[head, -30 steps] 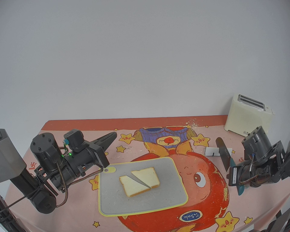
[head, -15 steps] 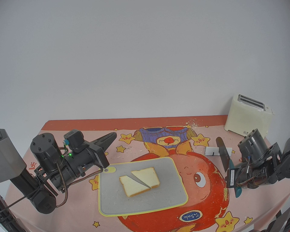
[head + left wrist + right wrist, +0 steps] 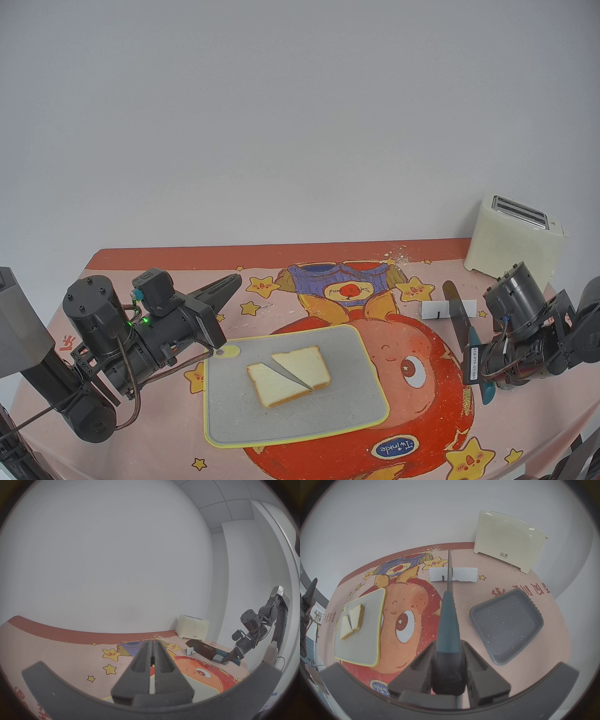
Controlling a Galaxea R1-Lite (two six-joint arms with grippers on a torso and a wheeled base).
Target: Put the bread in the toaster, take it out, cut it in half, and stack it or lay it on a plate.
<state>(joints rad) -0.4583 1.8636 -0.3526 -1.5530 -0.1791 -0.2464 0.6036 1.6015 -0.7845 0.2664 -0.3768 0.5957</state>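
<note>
Two halves of a cut bread slice (image 3: pixel 289 375) lie side by side on the grey cutting board (image 3: pixel 350 400); the right wrist view also shows the bread (image 3: pixel 351 620). My right gripper (image 3: pixel 475 369) is shut on the teal handle of a knife (image 3: pixel 449 617). It holds the knife over the table's right side, blade (image 3: pixel 457 315) pointing at the white knife holder (image 3: pixel 437 309). The cream toaster (image 3: pixel 514 237) stands at the back right. A grey square plate (image 3: pixel 506 625) sits near the toaster. My left gripper (image 3: pixel 236 279) hovers left of the board, shut and holding nothing.
The table carries a cartoon-print mat (image 3: pixel 387 350) strewn with crumbs. A plain wall runs behind the table's far edge. Bare table lies between the board and the knife holder.
My right arm has shifted left and toward the back with the knife, bringing the white holder along. The left arm and the bread have not moved.
</note>
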